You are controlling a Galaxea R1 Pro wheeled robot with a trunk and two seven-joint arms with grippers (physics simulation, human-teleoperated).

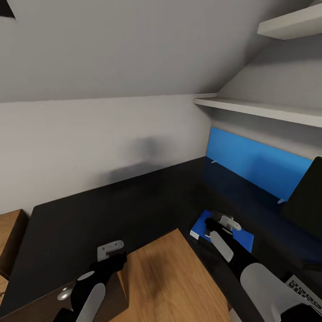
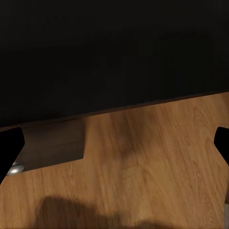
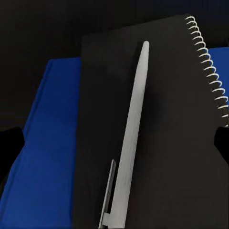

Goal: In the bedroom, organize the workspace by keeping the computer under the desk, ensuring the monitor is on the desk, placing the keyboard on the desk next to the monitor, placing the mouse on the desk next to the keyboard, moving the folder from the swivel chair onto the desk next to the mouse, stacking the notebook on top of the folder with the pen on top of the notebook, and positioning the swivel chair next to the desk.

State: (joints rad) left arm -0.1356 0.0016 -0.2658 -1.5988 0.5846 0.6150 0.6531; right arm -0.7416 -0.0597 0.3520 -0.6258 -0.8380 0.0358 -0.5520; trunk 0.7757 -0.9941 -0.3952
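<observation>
The black-topped desk [image 1: 134, 201] wraps round a patch of wooden floor. On its right wing lies the blue folder [image 1: 243, 239], with my right gripper [image 1: 220, 227] hovering just over it. The right wrist view looks down on the folder [image 3: 47, 143], a dark spiral-bound notebook [image 3: 181, 119] stacked on it, and the pale pen [image 3: 133, 133] lying on the notebook. The right gripper [image 3: 114, 152] is open, its fingers wide apart on either side of the pen. The monitor [image 1: 308, 197] and the keyboard [image 1: 304, 288] sit further right. My left gripper [image 1: 111, 256] hangs open and empty over the desk's inner edge [image 2: 114, 109].
A blue back panel [image 1: 255, 161] runs behind the right wing, with white shelves [image 1: 268, 109] above it. The black drawer unit [image 1: 40, 306] with a silver knob [image 2: 16, 168] stands under the left gripper. A light wooden cabinet [image 1: 9, 237] is at the far left. Wooden floor [image 1: 174, 277] lies between the arms.
</observation>
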